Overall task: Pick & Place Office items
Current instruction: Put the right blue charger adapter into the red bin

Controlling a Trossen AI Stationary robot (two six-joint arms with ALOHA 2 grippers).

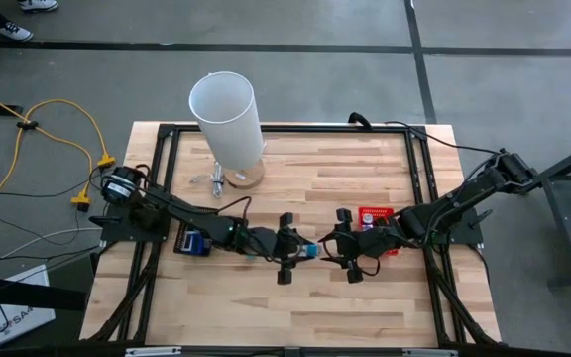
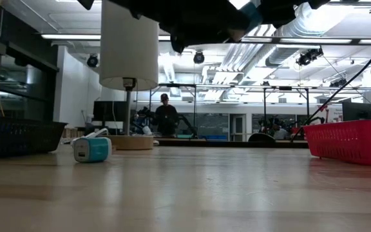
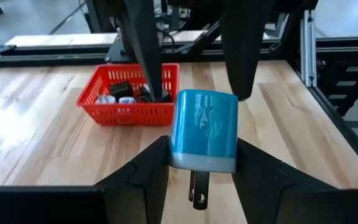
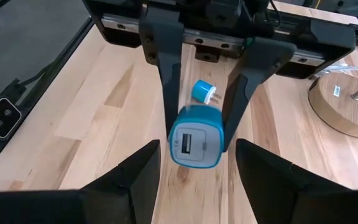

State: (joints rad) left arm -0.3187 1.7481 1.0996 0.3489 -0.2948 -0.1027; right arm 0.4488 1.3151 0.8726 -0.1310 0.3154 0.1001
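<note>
A teal-and-white USB charger (image 3: 204, 127) hangs over mid-table, and my left gripper (image 1: 303, 250) is shut on it. Its USB port (image 4: 190, 145) faces my right gripper (image 4: 197, 155), which is open. The right gripper's fingers stand on either side of the charger's port end, with gaps showing. A second small blue charger (image 4: 202, 92) lies on the wood below, and also shows in the low view (image 2: 92, 149). The red basket (image 3: 132, 93) holds several small office items and sits under my right arm (image 1: 434, 213). My left gripper pinches the charger's two side faces (image 3: 178, 149) between its two fingers, near the prong end. The fingers come roughly level from the table's left and lie along the charger. The charger is lifted clear of the table, and its prongs (image 3: 197, 186) point back toward the wrist.
A tall white cylinder lamp (image 1: 228, 111) on a round wooden base (image 4: 347, 106) stands at the far middle-left. A black basket (image 1: 192, 241) sits under my left arm. A black frame (image 1: 419, 149) runs round the tabletop. Bare wood lies along the near edge.
</note>
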